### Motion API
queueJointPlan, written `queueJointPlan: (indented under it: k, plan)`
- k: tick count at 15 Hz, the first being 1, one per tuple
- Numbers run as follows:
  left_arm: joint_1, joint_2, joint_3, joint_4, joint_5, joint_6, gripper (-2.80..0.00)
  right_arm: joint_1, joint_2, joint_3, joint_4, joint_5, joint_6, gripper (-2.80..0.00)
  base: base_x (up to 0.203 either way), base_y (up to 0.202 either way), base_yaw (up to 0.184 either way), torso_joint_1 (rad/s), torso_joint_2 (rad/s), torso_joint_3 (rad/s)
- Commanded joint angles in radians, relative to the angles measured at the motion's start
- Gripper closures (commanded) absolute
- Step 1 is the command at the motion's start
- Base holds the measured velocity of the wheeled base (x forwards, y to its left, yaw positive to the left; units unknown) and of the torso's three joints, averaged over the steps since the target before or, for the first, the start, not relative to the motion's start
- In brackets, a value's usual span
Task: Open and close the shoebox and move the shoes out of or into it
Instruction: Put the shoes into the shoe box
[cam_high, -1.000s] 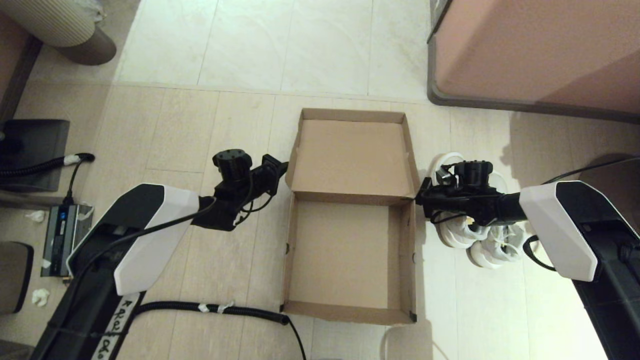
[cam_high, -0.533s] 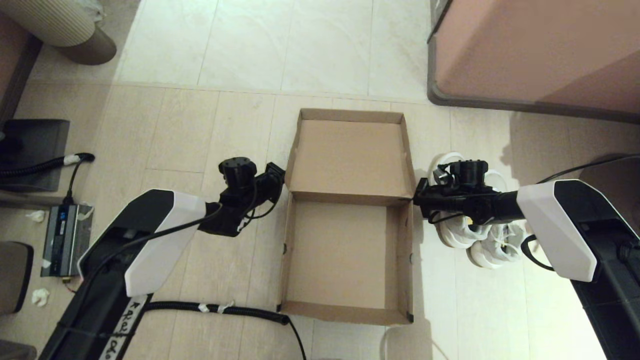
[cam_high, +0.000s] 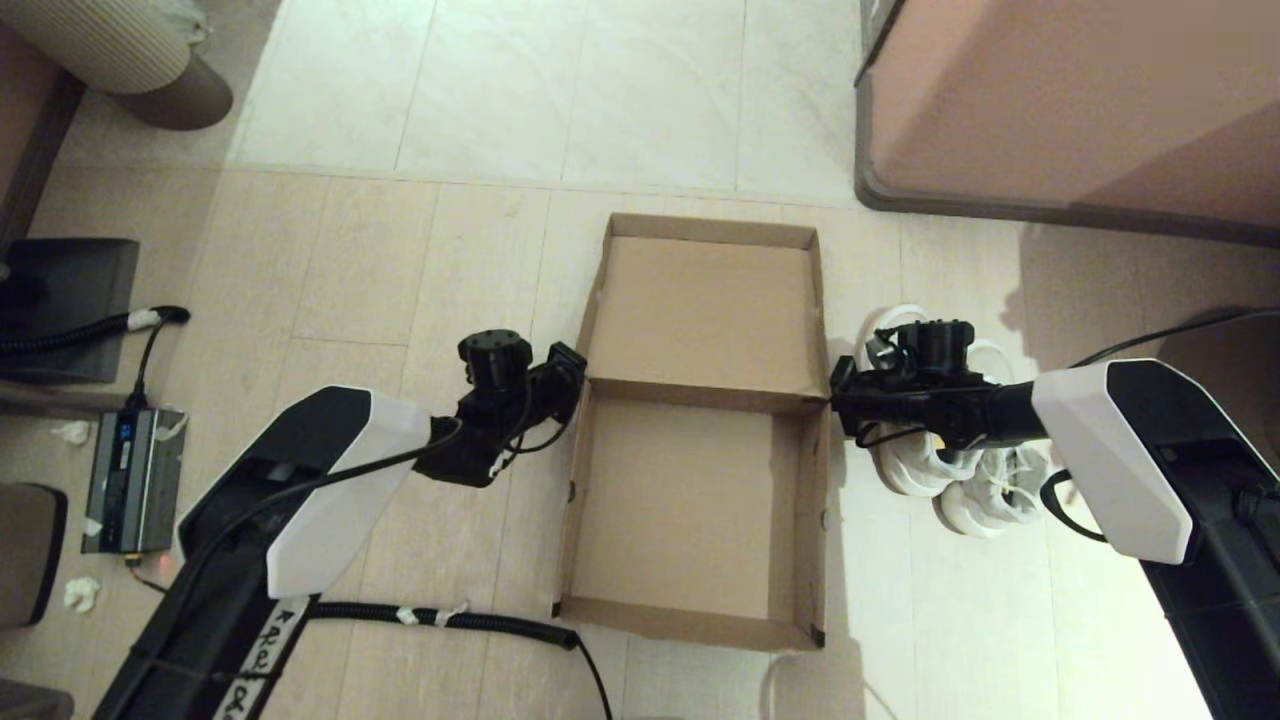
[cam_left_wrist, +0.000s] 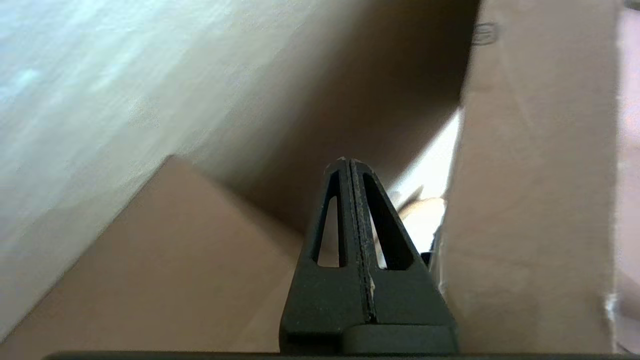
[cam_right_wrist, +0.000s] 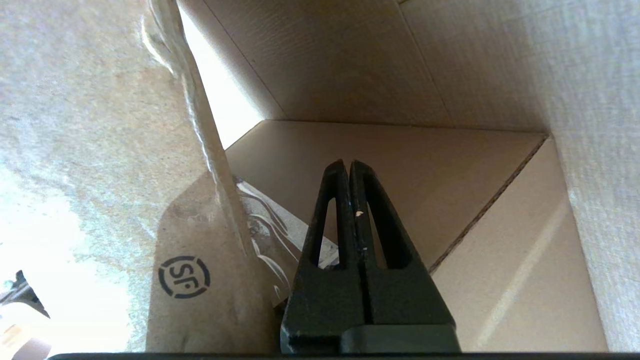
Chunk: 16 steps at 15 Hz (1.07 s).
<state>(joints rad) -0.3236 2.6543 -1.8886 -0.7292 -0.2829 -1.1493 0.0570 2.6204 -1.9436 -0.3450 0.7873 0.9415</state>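
Note:
The brown cardboard shoebox stands open and empty on the floor in the head view, its hinged lid folded back on the far side. My left gripper is shut, with nothing held, at the left end of the hinge. My right gripper is shut and empty at the right end of the hinge. Both wrist views show closed fingers, the left gripper and the right gripper, right against cardboard. The white shoes sit on the floor right of the box, partly hidden under my right arm.
A large pinkish-brown cabinet fills the far right. A black corrugated cable lies on the floor near the box's front left corner. A power unit and a dark block sit at far left.
My left arm has moved right and a little nearer, bringing its gripper up to the box's left hinge corner. The lid has shifted slightly. The right arm has barely moved.

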Motion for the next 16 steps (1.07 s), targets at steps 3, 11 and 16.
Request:
queueJointPlan:
  k: [3,11,16]
  plan:
    - [0.007,-0.052,0.090,0.034,0.007,0.022,0.00,0.000,0.001,-0.003,0.004,0.004,0.005,0.00,0.000,0.000,0.000,0.000,0.00,0.000]
    - [0.011,-0.086,0.155,0.103,0.007,0.056,0.00,-0.029,0.003,-0.017,0.002,-0.024,0.011,0.00,0.000,0.000,0.000,0.000,0.00,0.000]
    - [0.009,-0.086,0.146,0.093,0.007,0.076,0.00,-0.038,0.014,-0.017,-0.084,-0.072,0.015,0.00,0.000,0.000,0.000,0.000,0.00,0.000]
